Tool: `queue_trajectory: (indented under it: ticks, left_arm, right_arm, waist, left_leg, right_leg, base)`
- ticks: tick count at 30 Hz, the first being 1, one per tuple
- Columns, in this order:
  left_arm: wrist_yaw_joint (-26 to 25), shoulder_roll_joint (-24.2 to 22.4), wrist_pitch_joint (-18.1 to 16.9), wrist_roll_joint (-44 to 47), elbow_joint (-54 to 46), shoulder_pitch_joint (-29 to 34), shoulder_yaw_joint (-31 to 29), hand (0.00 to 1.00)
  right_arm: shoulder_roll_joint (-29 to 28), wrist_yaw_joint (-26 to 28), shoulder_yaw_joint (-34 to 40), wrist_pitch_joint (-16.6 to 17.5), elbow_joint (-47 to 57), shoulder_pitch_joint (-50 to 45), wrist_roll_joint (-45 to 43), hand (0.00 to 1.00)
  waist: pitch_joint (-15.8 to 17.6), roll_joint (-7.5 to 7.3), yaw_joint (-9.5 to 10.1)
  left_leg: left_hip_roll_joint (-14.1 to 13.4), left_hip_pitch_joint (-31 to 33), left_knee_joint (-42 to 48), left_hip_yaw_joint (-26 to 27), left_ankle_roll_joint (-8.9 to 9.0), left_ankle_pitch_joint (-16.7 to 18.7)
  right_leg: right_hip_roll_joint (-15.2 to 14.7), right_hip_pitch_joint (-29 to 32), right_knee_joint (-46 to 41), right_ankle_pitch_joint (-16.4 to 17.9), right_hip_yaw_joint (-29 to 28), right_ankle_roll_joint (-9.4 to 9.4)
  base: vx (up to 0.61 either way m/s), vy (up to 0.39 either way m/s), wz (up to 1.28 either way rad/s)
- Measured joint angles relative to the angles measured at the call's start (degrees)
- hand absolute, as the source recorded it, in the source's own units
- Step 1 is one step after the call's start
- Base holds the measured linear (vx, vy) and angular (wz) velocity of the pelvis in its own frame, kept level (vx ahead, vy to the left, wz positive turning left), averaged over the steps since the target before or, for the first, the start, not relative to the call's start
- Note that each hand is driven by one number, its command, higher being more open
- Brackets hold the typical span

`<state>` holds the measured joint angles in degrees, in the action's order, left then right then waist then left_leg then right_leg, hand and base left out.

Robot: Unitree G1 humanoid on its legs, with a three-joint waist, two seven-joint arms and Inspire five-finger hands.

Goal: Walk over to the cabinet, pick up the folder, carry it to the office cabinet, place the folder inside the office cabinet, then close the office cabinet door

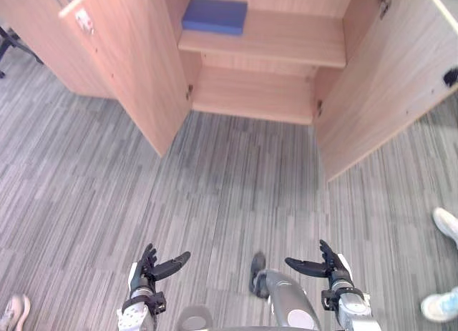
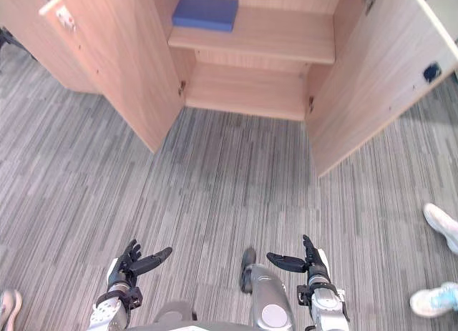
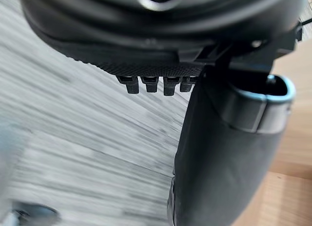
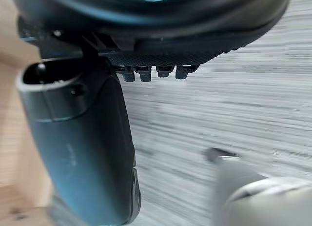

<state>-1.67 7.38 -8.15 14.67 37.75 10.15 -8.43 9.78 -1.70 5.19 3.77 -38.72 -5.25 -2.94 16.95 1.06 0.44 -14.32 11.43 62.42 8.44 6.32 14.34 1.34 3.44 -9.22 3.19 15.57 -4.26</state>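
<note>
A blue folder [image 1: 215, 16] lies flat on the upper shelf [image 1: 286, 41] of a light wooden cabinet, at the shelf's left end. Both cabinet doors stand wide open: the left door [image 1: 129, 66] and the right door [image 1: 390, 81]. My left hand [image 1: 154, 269] hangs low near the floor, far in front of the cabinet, fingers straight and holding nothing. My right hand [image 1: 325, 267] is level with it on the other side, also open and empty. In the wrist views the left thumb [image 3: 219, 153] and right thumb [image 4: 90, 143] stand out over carpet.
Grey striped carpet [image 1: 215, 188] stretches between me and the cabinet. A person's white shoes [image 1: 444, 267] stand at the right edge, and another shoe [image 1: 14, 311] shows at the lower left corner. The lower shelf [image 1: 250, 95] is bare.
</note>
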Motion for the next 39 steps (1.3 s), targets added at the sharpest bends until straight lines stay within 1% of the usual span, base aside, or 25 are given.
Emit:
queue_trajectory:
  ticks: [2, 4, 5, 6, 7, 8, 10, 11, 13, 14, 16, 19, 20, 21, 22, 23, 24, 26, 28, 30, 32, 34, 35, 36, 39]
  left_arm:
    - [0.65, -0.12, -0.02, -0.01, -1.15, -0.02, 0.31, 1.00]
    - [0.66, -0.14, -0.01, -0.02, -1.33, -0.34, 0.15, 1.00]
    - [0.62, -0.35, 0.06, -0.02, -1.26, -0.24, 0.12, 1.00]
    - [0.60, -0.47, 0.05, -0.03, -1.28, -0.09, 0.12, 1.00]
    - [0.39, -0.42, 0.08, -0.03, -1.18, 0.28, -0.09, 1.00]
    - [0.07, -0.05, 0.07, -0.03, -1.25, 0.48, -0.46, 1.00]
    - [-0.12, -0.46, 0.10, -0.07, -1.31, -0.12, -0.50, 1.00]
    - [-0.11, -0.48, 0.23, -0.05, -1.20, 0.07, -0.18, 1.00]
    - [-0.14, -0.27, 0.31, -0.04, -1.22, 0.25, -0.10, 1.00]
    - [-0.34, 0.28, 0.31, -0.04, -1.24, 0.45, -0.03, 1.00]
    - [-0.72, 1.37, 0.12, 0.02, -1.44, 0.72, -0.02, 1.00]
    - [-0.78, 2.51, -0.28, 0.05, -1.39, -0.26, -0.25, 1.00]
    - [-0.80, 2.60, -0.29, 0.05, -1.26, -0.55, -0.27, 1.00]
    - [-0.79, 2.67, -0.35, 0.04, -1.21, -0.33, -0.23, 1.00]
    - [-0.79, 3.13, -0.37, 0.03, -1.17, 0.04, -0.26, 1.00]
    - [-0.61, 2.15, -0.39, -0.09, 0.33, -0.12, -0.24, 1.00]
    - [-0.72, 0.36, 0.16, -0.12, 1.68, -0.72, -0.18, 1.00]
    - [-0.41, -1.39, 0.17, -0.12, 1.36, -0.73, 0.02, 1.00]
    - [-0.33, -3.21, 0.25, -0.10, 0.61, -0.77, 0.03, 1.00]
    - [-0.31, -3.78, 0.16, -0.10, -1.44, 0.23, 0.21, 1.00]
    - [-0.29, -3.85, 0.18, -0.10, -2.35, -0.05, 1.35, 1.00]
    - [-0.25, -4.09, 0.15, -0.08, -4.24, 0.07, 2.18, 1.00]
    - [-0.17, -4.23, 0.14, -0.07, -4.80, 0.17, 2.26, 1.00]
    - [-0.16, -4.01, 0.16, -0.04, -4.80, 0.24, 2.18, 1.00]
    - [-0.29, -3.34, 0.14, -0.06, -6.53, 0.73, 2.26, 1.00]
  right_arm:
    - [0.28, -0.66, 0.09, 0.96, 1.07, 0.99, -0.44, 1.00]
    - [0.13, -0.81, 1.14, 0.98, 0.24, 2.59, -0.51, 1.00]
    - [-0.08, -1.03, 2.10, 0.96, -0.58, 3.08, -1.33, 1.00]
    - [-0.10, -1.12, 2.48, 0.97, -1.01, 3.04, -1.64, 1.00]
    - [-0.39, -1.40, 2.48, 0.88, -2.33, 2.74, -1.89, 1.00]
    - [-1.16, -1.41, 2.27, 0.85, -3.02, 2.26, -1.94, 1.00]
    - [-1.24, -1.24, 2.35, 0.69, -4.12, 2.03, -1.93, 1.00]
    - [-1.63, -1.06, 2.29, 0.41, -5.43, 2.00, -1.88, 1.00]
    - [-2.15, -0.88, 2.07, 0.17, -6.20, 1.77, -1.79, 1.00]
    - [-2.52, -0.75, 1.46, -0.29, -7.03, 1.76, -1.26, 1.00]
    - [-3.17, -0.66, -0.10, -0.51, -7.08, 1.57, -1.18, 1.00]
    - [-3.32, -0.46, -1.22, -0.40, -7.06, 2.20, -0.40, 1.00]
    - [-3.09, -0.50, -1.17, -0.39, -7.06, 2.33, -0.14, 1.00]
    - [-3.04, -0.55, -1.15, -0.37, -7.04, 2.11, -0.15, 1.00]
    - [-3.09, -0.59, -1.14, -0.33, -7.00, 1.02, -0.15, 1.00]
    - [-2.57, -0.71, -0.83, -0.25, -7.36, -0.15, -0.14, 1.00]
    - [-1.59, -0.82, -0.75, -0.93, -8.79, 0.98, -0.14, 1.00]
    - [-1.61, -0.75, 0.12, -0.96, -8.11, 0.25, -0.17, 1.00]
    - [-1.86, -0.79, 0.17, -1.02, -6.02, -1.67, -0.22, 1.00]
    - [-2.76, -1.01, 0.39, -0.93, -4.11, -2.67, -0.41, 1.00]
    - [-3.25, -1.17, 1.70, -0.57, -3.44, -2.11, -0.50, 1.00]
    - [-3.20, -1.24, 3.05, -0.02, -3.47, -1.39, -1.15, 1.00]
    - [-3.03, -1.35, 3.58, 0.03, -3.70, -1.21, -1.46, 1.00]
    - [-3.09, -1.41, 3.59, 0.06, -4.31, -1.00, -1.47, 1.00]
    - [-3.39, -1.22, 3.55, -0.18, -5.29, -2.65, -1.43, 1.00]
  waist:
    - [0.18, -0.79, 0.93]
    - [0.48, -1.12, 2.28]
    - [0.47, -1.04, 2.92]
    - [0.40, -0.92, 3.15]
    - [0.07, -1.56, 3.87]
    - [-1.06, -3.40, 3.63]
    - [-1.36, -3.96, 2.90]
    - [-1.36, -4.19, 2.53]
    - [-1.25, -4.37, 1.62]
    - [-1.21, -4.31, 0.95]
    - [-1.33, -3.73, 0.07]
    - [-0.74, -2.55, -0.29]
    - [-0.85, -2.74, -0.60]
    - [-1.22, -3.32, -0.89]
    - [-1.65, -4.02, -1.04]
    - [-2.08, -3.95, -1.49]
    - [-2.55, -1.77, -1.40]
    - [-2.62, -1.28, -1.50]
    - [-2.35, -0.74, -1.40]
    - [-2.50, -0.67, -0.27]
    - [-2.93, -0.68, 0.10]
    - [-3.41, 0.10, 0.35]
    - [-3.95, 0.99, 0.39]
    - [-4.10, 0.84, 0.60]
    - [-4.90, 0.08, 0.24]
  left_leg:
    - [1.04, 7.89, -8.61, 3.27, -1.79, 1.11]
    - [3.94, 11.17, -23.85, 2.65, -1.94, 0.54]
    - [6.09, 10.90, -37.23, 1.07, -1.26, -2.75]
    - [6.79, 10.57, -42.97, 0.03, -1.71, -6.20]
    - [8.05, 8.79, -44.51, -0.58, -2.98, -14.13]
    - [9.91, 9.48, -41.81, -0.46, -6.47, -12.63]
    - [10.97, 9.66, -36.91, 0.55, -8.47, -8.03]
    - [11.86, 6.15, -36.23, 1.81, -9.42, -4.68]
    - [13.38, 0.55, -37.95, 2.12, -10.50, -2.28]
    - [14.12, -4.33, -39.75, 2.00, -11.07, -1.08]
    - [13.59, -11.44, -44.71, 1.60, -10.91, -0.59]
    - [11.11, -16.99, -48.45, 1.49, -10.85, -0.62]
    - [10.19, -18.35, -48.95, 1.24, -10.53, -0.45]
    - [9.65, -20.04, -49.68, 0.81, -8.75, 0.10]
    - [10.38, -20.93, -49.87, 0.34, -6.72, 1.01]
    - [9.65, -23.03, -49.44, -1.16, -2.74, 3.71]
    - [7.32, -22.30, -47.27, -1.68, -1.42, 3.49]
    - [5.94, -20.37, -40.49, -1.90, 0.71, 1.77]
    - [2.27, -13.54, -21.68, -1.12, 1.53, -4.82]
    - [-1.55, -8.93, -12.98, 1.49, 1.30, -2.11]
    - [-1.20, -6.01, -18.62, 3.31, 0.25, 0.93]
    - [1.10, -5.07, -33.47, 2.58, -0.03, 1.24]
    - [2.52, -5.38, -42.97, 1.42, -0.73, -3.23]
    - [3.07, -5.96, -43.98, 1.74, -2.47, -5.63]
    - [6.25, -8.61, -48.93, 3.28, -3.44, -6.83]
  right_leg:
    - [0.36, -5.41, 5.11, 0.42, -1.97, 0.47]
    - [-0.01, -8.47, 7.14, 1.49, -4.64, 1.53]
    - [-0.50, -10.71, 8.16, 2.98, -6.12, 2.63]
    - [-0.54, -11.84, 8.44, 3.88, -6.67, 3.22]
    - [-1.42, -13.76, 8.15, 6.05, -8.65, 4.24]
    - [-3.72, -13.29, 5.36, 8.97, -9.28, 5.55]
    - [-6.26, -9.78, -5.54, 12.28, -10.11, 8.52]
    - [-8.12, -5.74, -19.68, 11.82, -10.46, 10.18]
    - [-11.57, 0.51, -37.89, 7.09, -10.15, 14.56]
    - [-13.51, 3.78, -47.30, 8.31, -8.65, 12.42]
    - [-13.73, 7.86, -49.41, 10.74, -5.03, 8.60]
    - [-10.74, 13.27, -34.72, 12.95, 0.01, 6.69]
    - [-9.10, 15.00, -24.36, 11.34, 0.31, 6.73]
    - [-7.18, 14.61, -10.69, 5.39, -0.29, 7.09]
    - [-6.68, 13.84, -3.65, 0.06, -1.45, 6.74]
    - [-6.54, 13.45, -3.85, -10.41, -2.91, 2.84]
    - [-5.22, 14.30, -7.22, -8.02, -2.77, 1.78]
    - [-5.10, 12.79, -9.06, -3.64, -1.53, 2.11]
    - [-4.21, 7.03, -6.86, -1.37, 0.05, 1.73]
    - [-2.99, 2.23, -3.42, -1.02, 0.37, 1.29]
    - [-2.93, -0.40, -0.57, -1.31, 0.15, 1.68]
    - [-2.93, -1.50, 1.16, -1.77, -0.74, 2.39]
    - [-2.66, -1.46, 1.85, -2.01, -1.56, 3.16]
    - [-2.77, -1.49, 2.24, -2.14, -2.44, 3.75]
    - [-5.08, -2.84, 5.61, -3.33, -3.72, 5.75]
  base:
    - [0.59, -0.100, -0.40]
    - [0.53, 0.039, -0.67]
    - [0.42, 0.110, -0.55]
    - [0.53, 0.184, -0.71]
    - [0.68, 0.270, -0.52]
    - [0.71, 0.267, -0.35]
    - [0.68, 0.239, -0.10]
    - [0.61, 0.228, -0.19]
    - [0.57, 0.187, -0.01]
    - [0.55, 0.123, 0.07]
    - [0.46, 0.034, 0.04]
    - [0.54, -0.071, 0.11]
    - [0.48, -0.134, 0.33]
    - [0.50, -0.149, 0.41]
    - [0.52, -0.180, 0.58]
    - [0.51, -0.181, 0.39]
    - [0.49, -0.174, 0.36]
    - [0.47, -0.199, 0.29]
    - [0.45, -0.215, 0.37]
    - [0.28, -0.090, -0.01]
    - [0.24, -0.043, -0.06]
    - [0.23, 0.072, -0.22]
    - [0.19, 0.130, -0.38]
    - [0.17, 0.143, -0.37]
    - [0.16, 0.155, -0.11]
